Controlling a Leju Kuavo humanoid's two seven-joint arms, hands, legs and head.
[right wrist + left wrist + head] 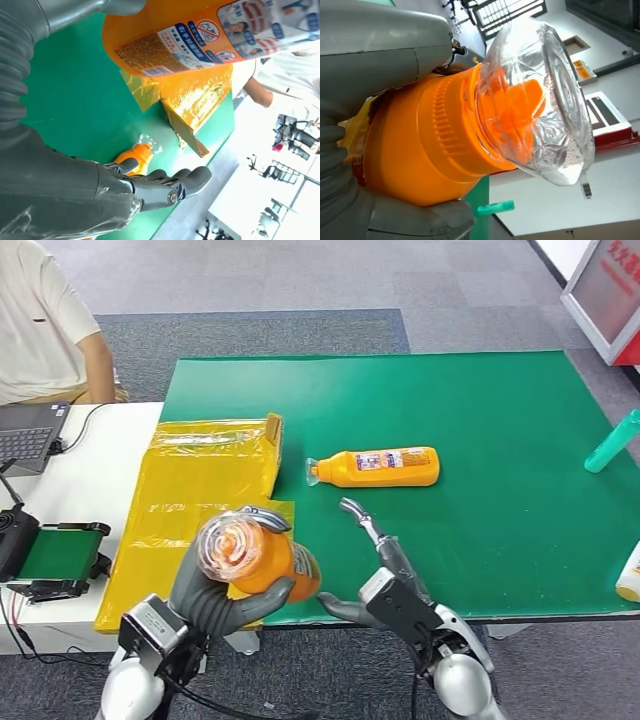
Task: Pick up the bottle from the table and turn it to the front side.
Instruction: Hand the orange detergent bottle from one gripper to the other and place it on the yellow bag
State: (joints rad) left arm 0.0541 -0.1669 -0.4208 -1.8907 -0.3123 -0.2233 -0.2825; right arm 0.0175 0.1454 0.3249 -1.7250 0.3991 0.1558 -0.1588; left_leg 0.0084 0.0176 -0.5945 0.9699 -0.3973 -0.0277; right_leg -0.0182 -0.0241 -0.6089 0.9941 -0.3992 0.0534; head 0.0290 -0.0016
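My left hand (219,585) grips an orange bottle (260,560) lifted off the table near its front edge, the clear plastic-wrapped cap (226,545) pointing toward me. In the left wrist view the orange bottle (422,142) and its clear cap cover (542,100) loom large against my left hand (365,75). My right hand (381,560) is open just right of it, fingers stretched over the green mat and holding nothing. The right wrist view has my right hand (113,185) below the held bottle's label (211,35). A second orange bottle (377,467) lies on its side mid-table.
A yellow plastic bag on a cardboard box (200,490) lies at the green mat's (490,420) left edge. A teal bottle (613,442) and a white bottle (630,575) sit at the right edge. A person (45,325), laptop (30,435) and black device (18,529) are at left.
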